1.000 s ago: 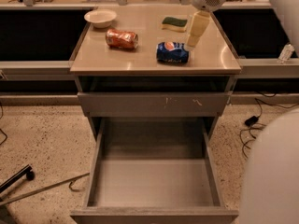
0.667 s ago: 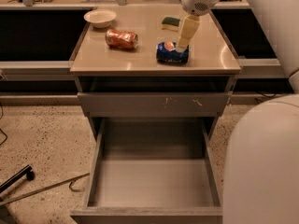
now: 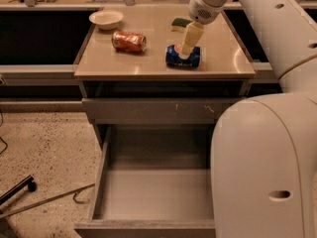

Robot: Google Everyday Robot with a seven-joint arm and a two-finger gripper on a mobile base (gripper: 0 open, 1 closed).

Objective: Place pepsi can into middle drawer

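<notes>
Since the earlier frame the gripper has come down over the small blue pepsi can with the round red-white-blue logo, and the bulky white arm now hides more of the right side. The gripper's pale tip meets the can's top; whether it is open or closed on it, I cannot tell. The can lies on its side on the beige tabletop, right of the orange-red can. A white bowl and a green-yellow sponge sit farther back. Below, the wide grey metal drawer stands pulled out beneath a scratched grey drawer front.
</notes>
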